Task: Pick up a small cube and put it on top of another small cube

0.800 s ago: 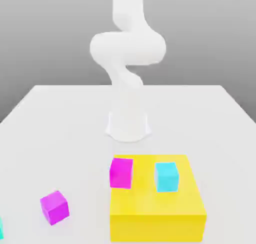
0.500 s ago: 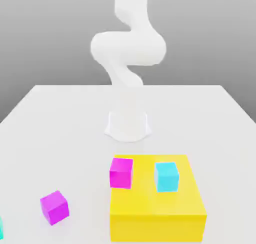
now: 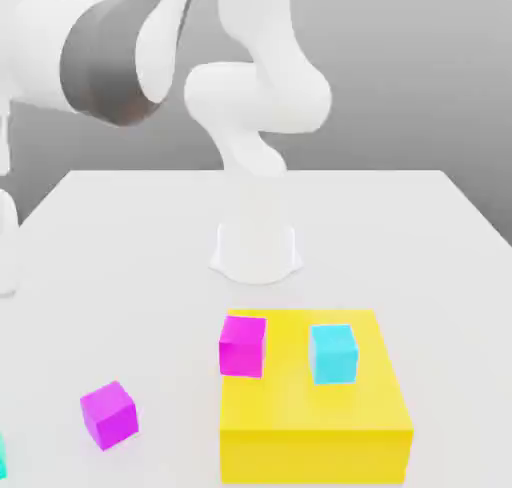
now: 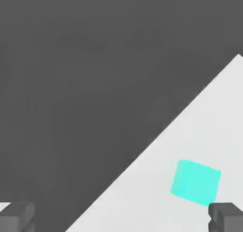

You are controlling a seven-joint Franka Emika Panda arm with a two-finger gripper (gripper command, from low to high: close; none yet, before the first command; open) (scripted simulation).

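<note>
In the exterior view, the small plain teal-green cube sits at the lower left edge on the white table. Right of it lie a magenta cube, then a yellow block carrying a second magenta cube and a sky-cyan cube. In the hand view, the gripper has its fingers spread wide, holding nothing.

My arm is smooth, rounded white casing with one grey band; my pincer has dark grey, blocky fingertips.

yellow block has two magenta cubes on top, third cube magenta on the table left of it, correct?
Not quite. In the exterior view the yellow block carries one magenta cube and one sky-cyan cube, not two magenta. The other magenta cube does sit on the table toward that view's left.
</note>
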